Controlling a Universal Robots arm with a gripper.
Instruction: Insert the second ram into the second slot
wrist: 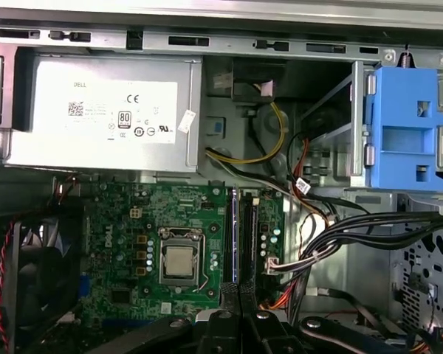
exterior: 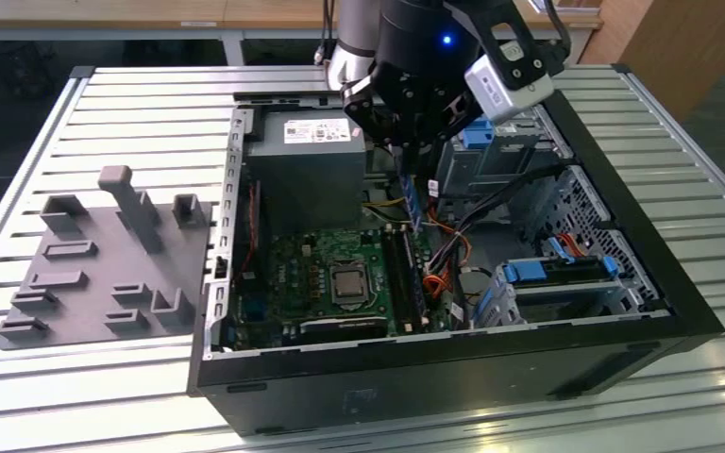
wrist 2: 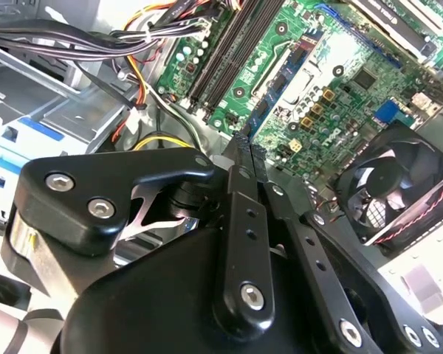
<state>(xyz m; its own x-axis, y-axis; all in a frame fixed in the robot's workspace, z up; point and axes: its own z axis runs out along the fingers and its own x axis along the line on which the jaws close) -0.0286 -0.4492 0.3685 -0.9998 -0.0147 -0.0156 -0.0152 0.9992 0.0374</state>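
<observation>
The second ram (exterior: 407, 200) is a thin blue stick hanging edge-on under my gripper (exterior: 407, 159), above the green motherboard (exterior: 306, 274) inside the open black computer case (exterior: 665, 283). In the first wrist view the ram's blue edge (wrist: 234, 236) runs out from my gripper (wrist: 239, 293) and lines up over one of two long black slots; the other slot (wrist: 252, 236) lies right beside it. The black fingers (wrist 2: 238, 184) are pressed together in the second wrist view, shut on the ram. The slots (wrist 2: 225, 51) are also seen there, beyond the fingertips.
A grey power supply (wrist: 103, 110) sits at the back of the case. The CPU socket (wrist: 179, 262) lies beside the slots and a fan (wrist 2: 395, 184) beyond it. Cable bundles (wrist: 354, 228) and a blue drive-bay clip (wrist: 406, 129) crowd the other side. A grey fixture (exterior: 98, 264) lies on the slatted table.
</observation>
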